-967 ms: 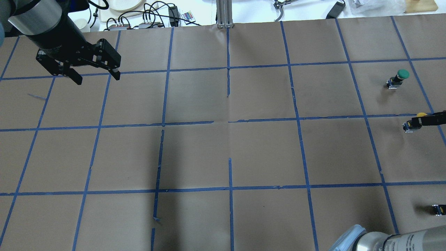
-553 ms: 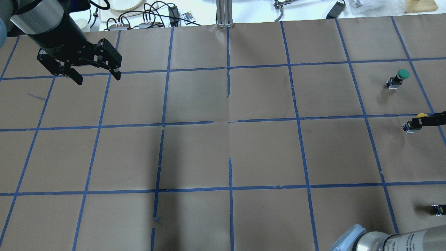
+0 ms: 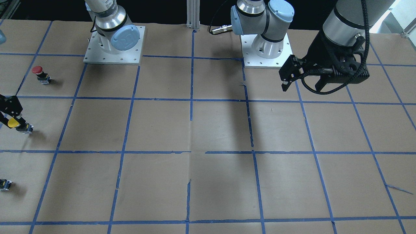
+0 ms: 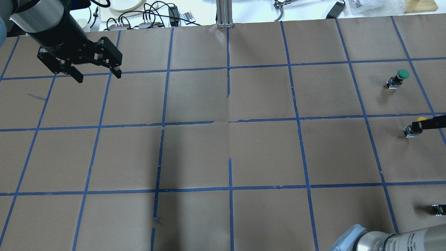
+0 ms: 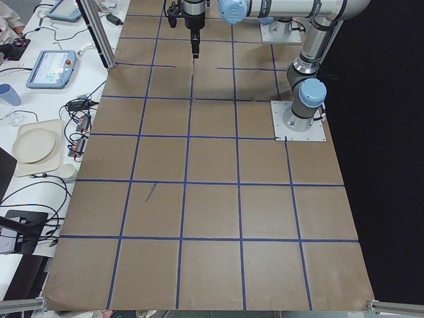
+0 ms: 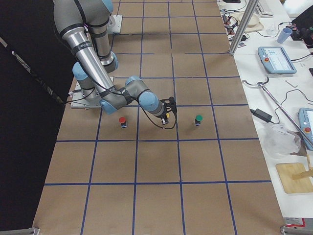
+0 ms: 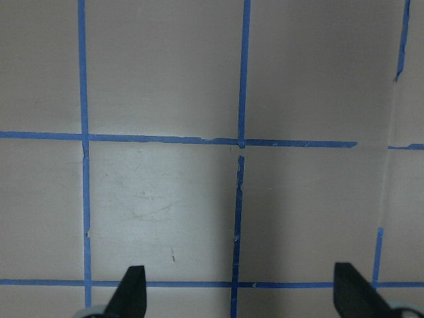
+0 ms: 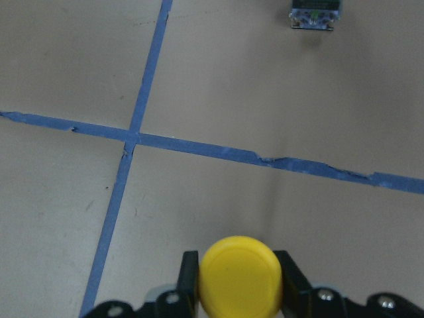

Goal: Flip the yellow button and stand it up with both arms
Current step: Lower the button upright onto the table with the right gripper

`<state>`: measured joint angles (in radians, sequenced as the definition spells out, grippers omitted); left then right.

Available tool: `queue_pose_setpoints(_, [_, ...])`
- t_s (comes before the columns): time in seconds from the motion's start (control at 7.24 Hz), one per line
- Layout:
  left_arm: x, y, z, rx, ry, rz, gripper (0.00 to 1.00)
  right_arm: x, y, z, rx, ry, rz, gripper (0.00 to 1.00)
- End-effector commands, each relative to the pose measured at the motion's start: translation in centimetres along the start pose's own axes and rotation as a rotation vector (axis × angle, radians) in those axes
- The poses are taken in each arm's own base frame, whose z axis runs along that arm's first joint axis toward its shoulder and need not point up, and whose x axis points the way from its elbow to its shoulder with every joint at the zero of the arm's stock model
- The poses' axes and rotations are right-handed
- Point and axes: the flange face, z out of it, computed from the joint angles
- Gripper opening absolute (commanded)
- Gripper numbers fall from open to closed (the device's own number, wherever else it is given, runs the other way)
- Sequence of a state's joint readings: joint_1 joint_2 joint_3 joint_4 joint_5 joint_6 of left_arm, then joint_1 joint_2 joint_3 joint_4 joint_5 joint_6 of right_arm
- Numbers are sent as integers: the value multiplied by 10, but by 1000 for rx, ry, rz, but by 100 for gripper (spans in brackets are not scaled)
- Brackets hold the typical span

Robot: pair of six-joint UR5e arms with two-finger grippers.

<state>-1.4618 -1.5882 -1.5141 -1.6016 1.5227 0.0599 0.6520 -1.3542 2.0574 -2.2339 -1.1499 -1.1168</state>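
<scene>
Wide open tabletop in the middle, lots of room to pass. Tight only by the right pincer with the yellow button: green button on one side, red button on the other, both apart from it.

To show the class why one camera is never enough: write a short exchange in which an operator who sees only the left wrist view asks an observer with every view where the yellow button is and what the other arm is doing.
Operator: My left wrist view shows no button at all. Where is it?
Observer: The yellow button is on the robot's right, near the overhead view's right edge, far across from the left gripper.
Operator: Is the other arm on it?
Observer: Yes. The right gripper has a finger on each side of the button's yellow cap.
</scene>
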Motion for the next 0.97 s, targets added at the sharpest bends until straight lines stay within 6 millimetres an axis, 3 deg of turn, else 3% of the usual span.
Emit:
queue_pose_setpoints(0.0, [0,-1,-2,4,1,0,99,0,1,1,-6,-3,9,18])
queue_pose_setpoints(0.28, [0,-2,-3,6,4,0,99,0,2,2,-8,-5,10,34])
queue_pose_setpoints(0.83, [1,-1,-2,4,5,2,99,0,2,3,-11,-7,13,46])
